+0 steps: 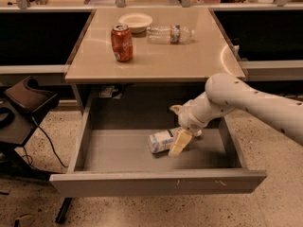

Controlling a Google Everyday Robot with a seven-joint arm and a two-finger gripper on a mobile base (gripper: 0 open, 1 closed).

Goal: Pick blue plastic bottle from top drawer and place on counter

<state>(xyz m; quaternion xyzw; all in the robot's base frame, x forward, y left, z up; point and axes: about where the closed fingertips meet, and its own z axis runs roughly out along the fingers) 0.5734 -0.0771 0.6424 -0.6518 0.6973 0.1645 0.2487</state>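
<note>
Top drawer (156,183) stands open at 6 o'clock of the counter (156,63). The blue plastic bottle (161,141) lies on its side on the drawer floor, right of centre. My gripper (175,129) is inside the drawer at the bottle's 3 o'clock end, jaws spread wide. The near finger (180,143) overlaps the bottle. On the counter toward 12 o'clock are a red soda can (122,42), a white bowl (136,21) and a clear bottle (169,34).

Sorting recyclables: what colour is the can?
Red, clearest in the camera view; the gripper sits in the drawer by the bottle.
</note>
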